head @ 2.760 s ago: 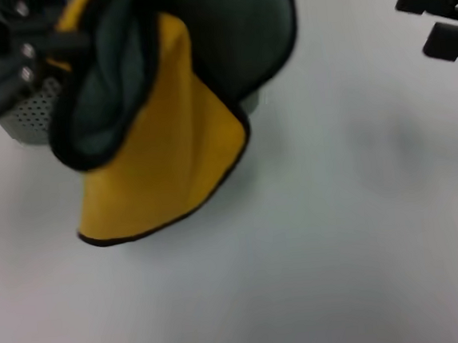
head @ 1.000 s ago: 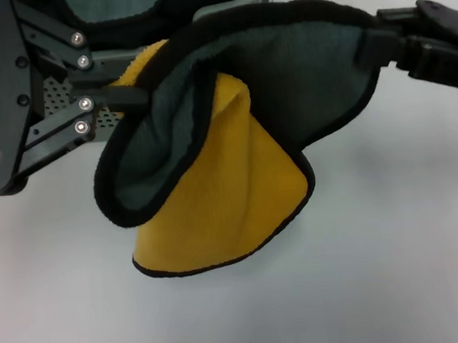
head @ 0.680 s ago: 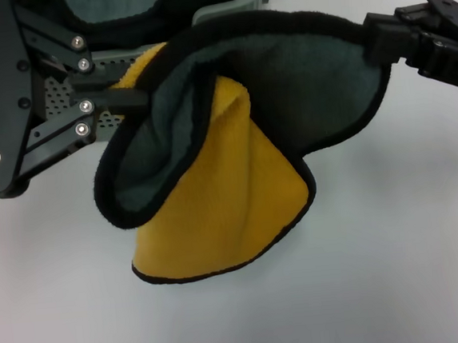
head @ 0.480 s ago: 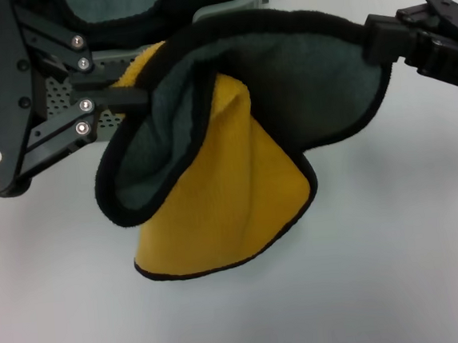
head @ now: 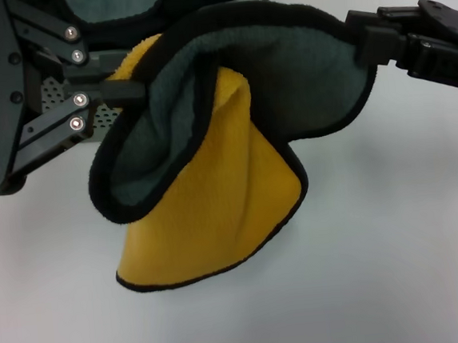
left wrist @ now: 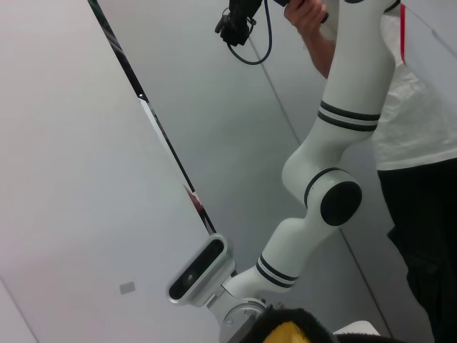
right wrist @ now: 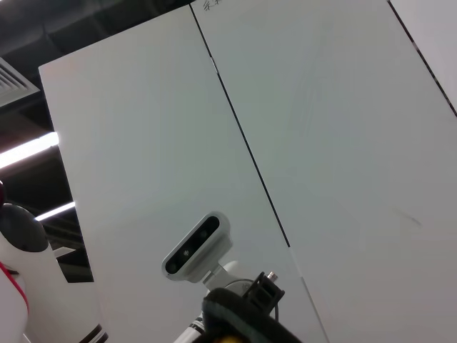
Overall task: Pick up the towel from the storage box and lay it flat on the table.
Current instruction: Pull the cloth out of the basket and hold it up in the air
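Observation:
The towel [head: 215, 197] hangs in the air over the table [head: 398, 269], yellow face below and grey-green face above, with a black hem. My left gripper [head: 129, 88] is shut on its left corner. My right gripper [head: 358, 40] is shut on its right corner. The towel sags between them, and its lowest yellow fold hangs close over the tabletop. The storage box [head: 62, 102] stands behind the left gripper, mostly hidden. A bit of the towel shows in the left wrist view [left wrist: 293, 332] and in the right wrist view [right wrist: 235, 314].
More grey-green cloth [head: 126, 8] lies in the box at the top of the head view. The wrist views show wall panels, a mounted camera [left wrist: 196, 268] and a white robot arm [left wrist: 328, 186] with a person behind it.
Both grippers have moved slightly with the towel. The right gripper has drawn a little to the left. The yellow fold now hangs lower and farther left.

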Tool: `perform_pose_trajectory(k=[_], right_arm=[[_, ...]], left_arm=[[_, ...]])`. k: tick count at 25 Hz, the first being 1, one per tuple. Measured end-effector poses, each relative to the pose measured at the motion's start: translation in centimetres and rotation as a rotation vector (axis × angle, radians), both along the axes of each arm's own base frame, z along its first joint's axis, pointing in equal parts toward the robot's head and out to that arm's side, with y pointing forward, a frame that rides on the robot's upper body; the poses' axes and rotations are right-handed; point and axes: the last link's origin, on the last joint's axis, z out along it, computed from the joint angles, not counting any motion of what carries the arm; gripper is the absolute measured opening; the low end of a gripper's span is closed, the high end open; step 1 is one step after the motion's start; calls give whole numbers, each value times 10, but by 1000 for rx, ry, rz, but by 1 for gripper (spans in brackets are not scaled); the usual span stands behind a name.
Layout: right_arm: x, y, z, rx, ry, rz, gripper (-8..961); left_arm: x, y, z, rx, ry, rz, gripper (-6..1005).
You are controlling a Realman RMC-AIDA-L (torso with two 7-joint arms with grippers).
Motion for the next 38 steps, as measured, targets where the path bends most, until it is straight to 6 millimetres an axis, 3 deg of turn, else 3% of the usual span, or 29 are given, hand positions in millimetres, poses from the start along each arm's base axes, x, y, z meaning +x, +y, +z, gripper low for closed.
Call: perform_pose_trajectory(k=[10,26,38], right_arm=[[-4,1,-3,-16,-26,13,208],[-6,-3,-11,-51,-50,41,203],[-3,-9,-6,-67,-26,61,198]], left_arm=[[2,1,0,2,-1,-10,49],[1,1,1,6,-5,-6,50],[-2,1,1,7,-2,8,51]])
